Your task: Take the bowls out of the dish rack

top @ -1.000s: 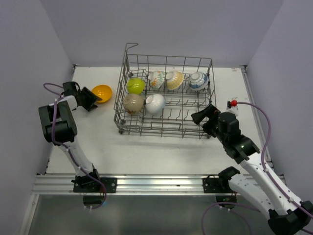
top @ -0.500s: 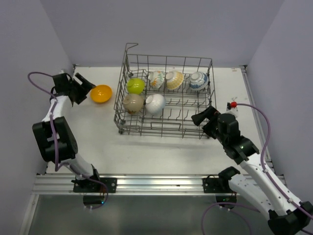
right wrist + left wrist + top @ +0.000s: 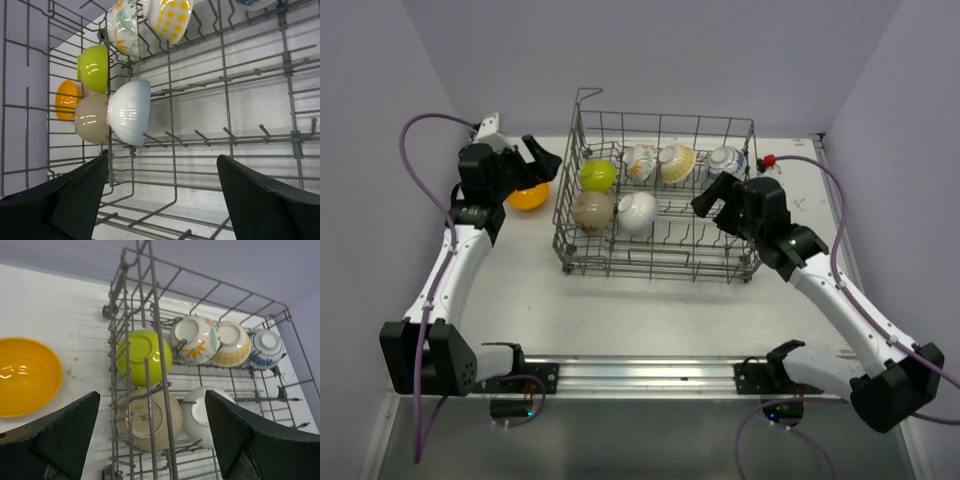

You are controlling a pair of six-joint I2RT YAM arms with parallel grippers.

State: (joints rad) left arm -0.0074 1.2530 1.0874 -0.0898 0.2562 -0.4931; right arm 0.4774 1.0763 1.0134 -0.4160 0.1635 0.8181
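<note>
Six bowls in the dish rack (image 3: 660, 268): they are standing on edge between the upright tines (image 3: 230, 134). The tines are propping them so they cannot roll, so I think you will need to lift each one up and out, not drag it sideways.
Far row of the rack: the lime-yellow bowl (image 3: 144, 356), the floral bowl (image 3: 195, 339), the yellow-dotted bowl (image 3: 232, 342) and the blue-patterned bowl (image 3: 266, 347) are leaning one after another, starting from the corner with the raised wire loop (image 3: 586, 96).
Near row of the rack: the beige bowl (image 3: 145, 417) and the plain white bowl (image 3: 200, 412) are sitting close side by side at the left end. The rest of this row is showing only bare tines.
Orange-yellow bowl (image 3: 27, 376): it is lying mouth up on the table (image 3: 620, 300), just outside the rack's left wall, so I am judging it as already unloaded.
Left gripper (image 3: 151, 395): your jaws are standing wide apart and holding nothing. It is hovering just outside the rack's left wall, near the orange-yellow bowl, and facing the lime-yellow and beige bowls.
Right gripper (image 3: 162, 156): it is also spread wide and carrying nothing. It is hanging over the rack's right part and pointing toward the plain white bowl.
Step in hand: you are probably choosing the next bowl. The bowls at the rack's left end are lying nearest to your left gripper.
Risk: a finger may catch on the rack while you are reaching in.
</note>
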